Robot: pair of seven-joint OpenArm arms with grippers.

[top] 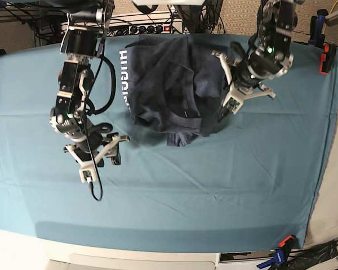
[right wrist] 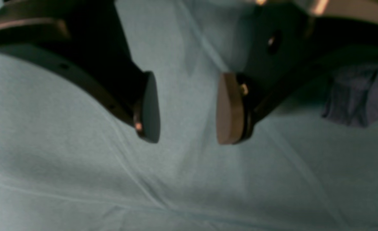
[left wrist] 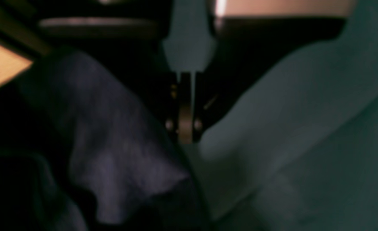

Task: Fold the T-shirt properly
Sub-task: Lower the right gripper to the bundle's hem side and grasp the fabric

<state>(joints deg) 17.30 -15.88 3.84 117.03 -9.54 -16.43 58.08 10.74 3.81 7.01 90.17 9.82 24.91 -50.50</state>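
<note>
The navy T-shirt (top: 163, 84) lies crumpled at the back centre of the teal table cloth (top: 214, 185), its white lettering along its left side. My left gripper (top: 231, 89) sits at the shirt's right edge. In the blurred left wrist view its jaws are shut (left wrist: 185, 134), the tips meeting where navy T-shirt fabric (left wrist: 112, 144) borders the bunched table cloth (left wrist: 304, 128). My right gripper (top: 101, 157) hangs open over bare cloth, left of and below the shirt. Nothing is between its pads (right wrist: 227, 109), and a corner of the T-shirt (right wrist: 358, 96) shows at the right.
A red and black clamp (top: 325, 56) holds the cloth at the right edge, and a blue clamp (top: 279, 256) at the front right corner. Cables and a power strip (top: 152, 25) run behind the table. A black cable (top: 93, 185) dangles below my right gripper.
</note>
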